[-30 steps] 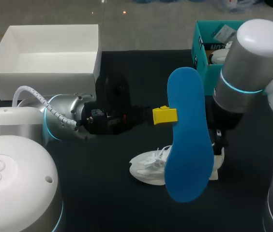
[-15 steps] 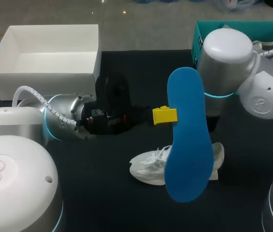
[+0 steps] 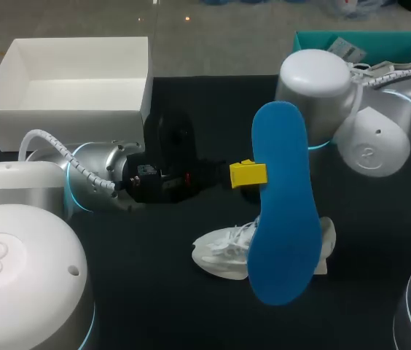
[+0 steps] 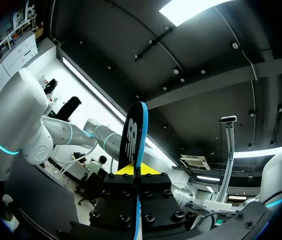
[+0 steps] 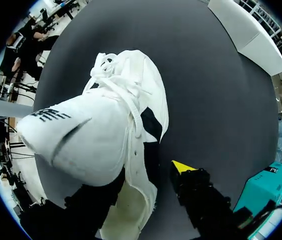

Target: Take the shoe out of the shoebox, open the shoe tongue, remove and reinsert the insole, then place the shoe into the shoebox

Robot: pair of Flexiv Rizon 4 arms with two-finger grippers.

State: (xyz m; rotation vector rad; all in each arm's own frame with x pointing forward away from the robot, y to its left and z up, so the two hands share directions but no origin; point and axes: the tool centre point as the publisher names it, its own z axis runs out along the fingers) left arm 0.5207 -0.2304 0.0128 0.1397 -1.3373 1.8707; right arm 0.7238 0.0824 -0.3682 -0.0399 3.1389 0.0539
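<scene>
The left claw point(image 3: 248, 175) grips the blue insole point(image 3: 282, 219), long axis 12 to 6 o'clock, above the white sneaker point(image 3: 224, 251) lying crosswise; the right claw point(image 5: 142, 181) straddles one side of its collar, open.

My right gripper point(image 5: 148, 176) stands spread over one side of the collar of the white lace-up fabric shoe point(image 5: 96, 125), which lies on the dark grey table point(image 5: 216, 100). One yellow-tipped finger is just clear of the collar.
</scene>
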